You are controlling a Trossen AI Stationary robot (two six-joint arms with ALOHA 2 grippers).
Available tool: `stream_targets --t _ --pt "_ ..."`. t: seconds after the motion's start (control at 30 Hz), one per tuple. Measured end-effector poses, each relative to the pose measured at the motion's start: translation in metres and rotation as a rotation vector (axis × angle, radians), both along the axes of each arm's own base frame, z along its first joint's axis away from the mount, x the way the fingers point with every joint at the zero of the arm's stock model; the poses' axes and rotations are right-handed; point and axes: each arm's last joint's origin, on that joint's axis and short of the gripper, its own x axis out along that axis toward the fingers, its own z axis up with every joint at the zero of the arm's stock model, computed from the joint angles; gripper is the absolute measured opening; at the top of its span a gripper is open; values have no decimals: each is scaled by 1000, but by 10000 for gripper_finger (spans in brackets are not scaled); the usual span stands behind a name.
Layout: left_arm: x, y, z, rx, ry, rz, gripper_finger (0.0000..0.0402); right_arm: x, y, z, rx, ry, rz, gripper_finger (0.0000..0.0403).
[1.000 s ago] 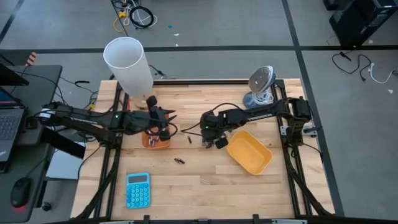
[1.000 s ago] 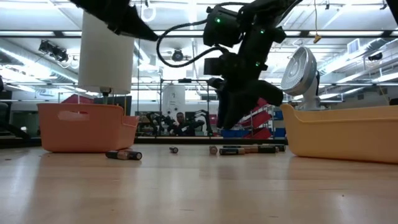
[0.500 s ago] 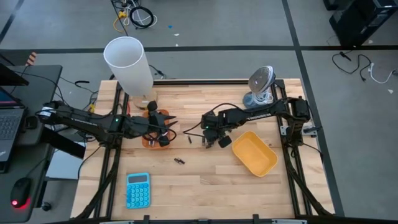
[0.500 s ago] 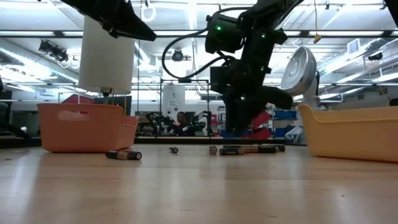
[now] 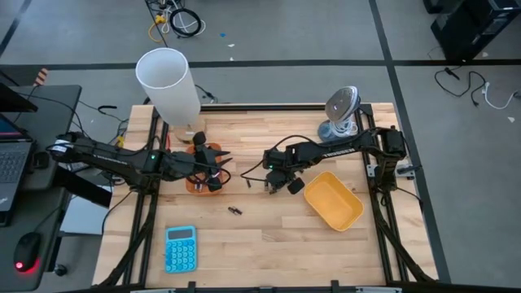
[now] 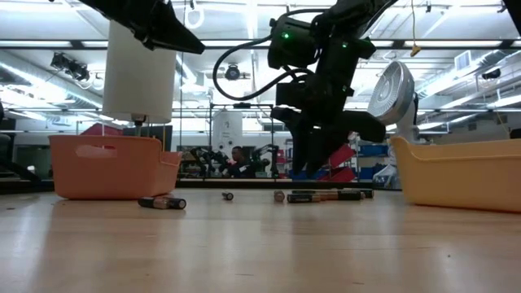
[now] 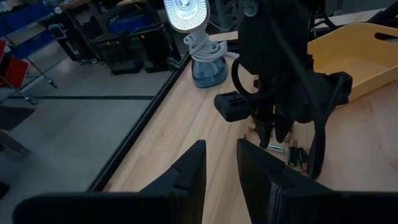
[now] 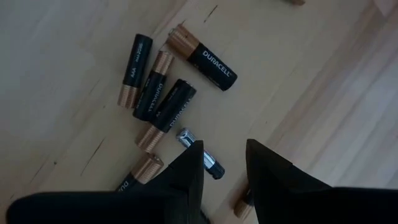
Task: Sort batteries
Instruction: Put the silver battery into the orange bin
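Note:
Several batteries [image 8: 166,112] lie loose on the wooden table, dark with copper ends, in a cluster under my right gripper [image 8: 224,168]. That gripper points steeply down just above them, open; a small silvery battery [image 8: 205,158] lies on the table beside one fingertip. In the low view, the right gripper [image 6: 313,167] hangs over the row of batteries [image 6: 326,195]. Two more batteries [image 5: 234,211] lie nearer the table's front. My left gripper [image 5: 221,156] hovers open over the orange tray [image 5: 195,185], with nothing between its fingers [image 7: 186,177].
A yellow tray [image 5: 330,199] sits right of the right gripper. At the back left stands a tall white cylinder [image 5: 167,81], and a small fan [image 5: 342,114] stands at the back right. A blue calculator [image 5: 180,248] lies near the front edge. Two batteries [image 6: 163,203] rest by the orange tray [image 6: 114,167].
My right gripper has rolled about its own axis while staying over the battery cluster. The yellow tray has slid a little toward the table's right edge, away from the gripper, then stayed put.

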Motion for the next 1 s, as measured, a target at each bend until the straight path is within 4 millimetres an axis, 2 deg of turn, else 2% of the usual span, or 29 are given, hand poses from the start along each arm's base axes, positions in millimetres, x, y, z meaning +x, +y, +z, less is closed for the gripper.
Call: stream_targets --t 0.47,0.7,1.0 --pt "0 0 0 0 1 0 92 -2 0 -3 28 8 -22 106" --pt "0 0 0 0 1 0 92 -8 -2 -15 26 11 -19 126" --pt "0 0 0 0 1 0 92 -5 -2 -15 15 -18 0 143"
